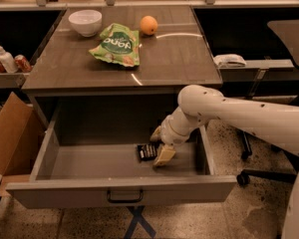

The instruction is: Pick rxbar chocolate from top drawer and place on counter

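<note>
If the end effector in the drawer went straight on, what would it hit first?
Probably the black snack bar, right beside the end effector on the drawer floor. Depth is unclear, so it might meet the floor first.

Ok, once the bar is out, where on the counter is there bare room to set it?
The counter is bare along its front strip and right side, bordered by the green snack bag and the orange. Back left is crowded: white bowl, bag, orange. The gripper is down in the top drawer, open, beside the rxbar chocolate.
</note>
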{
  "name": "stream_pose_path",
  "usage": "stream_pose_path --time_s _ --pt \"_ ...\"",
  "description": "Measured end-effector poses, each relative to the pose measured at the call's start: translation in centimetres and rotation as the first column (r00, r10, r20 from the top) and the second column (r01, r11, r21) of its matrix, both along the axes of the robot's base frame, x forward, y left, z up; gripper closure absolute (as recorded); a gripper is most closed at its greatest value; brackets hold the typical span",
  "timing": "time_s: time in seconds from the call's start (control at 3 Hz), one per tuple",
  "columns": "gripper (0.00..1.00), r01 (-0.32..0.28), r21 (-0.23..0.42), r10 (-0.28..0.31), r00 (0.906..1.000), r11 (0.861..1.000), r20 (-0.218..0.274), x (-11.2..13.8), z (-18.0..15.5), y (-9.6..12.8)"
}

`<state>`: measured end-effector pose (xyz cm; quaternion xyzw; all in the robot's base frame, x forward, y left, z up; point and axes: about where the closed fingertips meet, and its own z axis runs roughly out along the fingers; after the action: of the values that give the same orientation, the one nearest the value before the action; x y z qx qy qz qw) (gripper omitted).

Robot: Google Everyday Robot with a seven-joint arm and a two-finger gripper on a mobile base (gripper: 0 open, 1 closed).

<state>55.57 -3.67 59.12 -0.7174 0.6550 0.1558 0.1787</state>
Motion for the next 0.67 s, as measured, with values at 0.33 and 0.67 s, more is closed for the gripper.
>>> stream_pose_path --time_s 0.33,0.67 --pt "0.72 -0.003 0.004 0.003 0.9999 1.000 0.014 0.3 0.9 -0.2" --pt "0.97 0.000 0.013 0.000 0.9988 1.000 0.049 0.4 2.9 -0.8"
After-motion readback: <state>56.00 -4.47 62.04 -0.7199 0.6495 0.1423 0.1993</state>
